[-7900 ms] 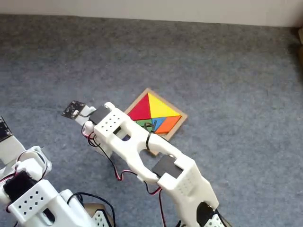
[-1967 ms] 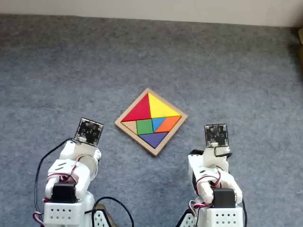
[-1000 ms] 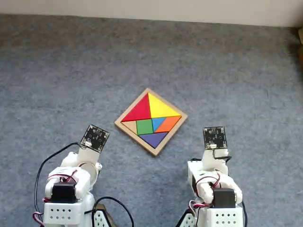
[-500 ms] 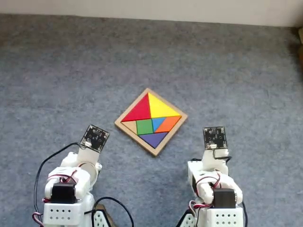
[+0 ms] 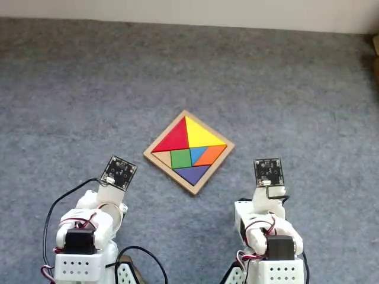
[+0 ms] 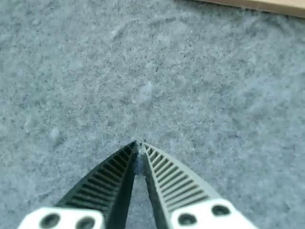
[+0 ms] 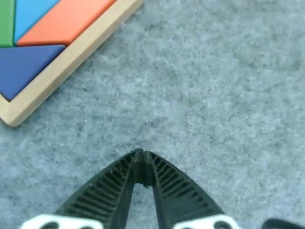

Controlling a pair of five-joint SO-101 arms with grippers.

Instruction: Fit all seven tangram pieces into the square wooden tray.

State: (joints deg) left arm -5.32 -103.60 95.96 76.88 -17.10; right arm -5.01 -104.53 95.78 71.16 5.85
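The square wooden tray (image 5: 218, 160) lies turned like a diamond in the middle of the grey carpet. All seven coloured pieces lie flat inside it: red (image 5: 175, 138), yellow (image 5: 201, 136), tan, green (image 5: 180, 158), light blue, orange (image 5: 209, 155) and dark blue (image 5: 192, 174). Both arms are folded back at the near edge, apart from the tray. My left gripper (image 6: 137, 145) is shut over bare carpet, holding nothing. My right gripper (image 7: 141, 153) is shut and empty too, a short way off the tray's near corner (image 7: 71, 59).
Grey carpet surrounds the tray on all sides. A pale wall strip (image 5: 189, 12) runs along the far edge. The arm bases (image 5: 77, 260) sit at the near edge, with cables beside them.
One arm that stretched over the tray 7.9 s ago has pulled back to the near edge. Within the last second nothing has moved.
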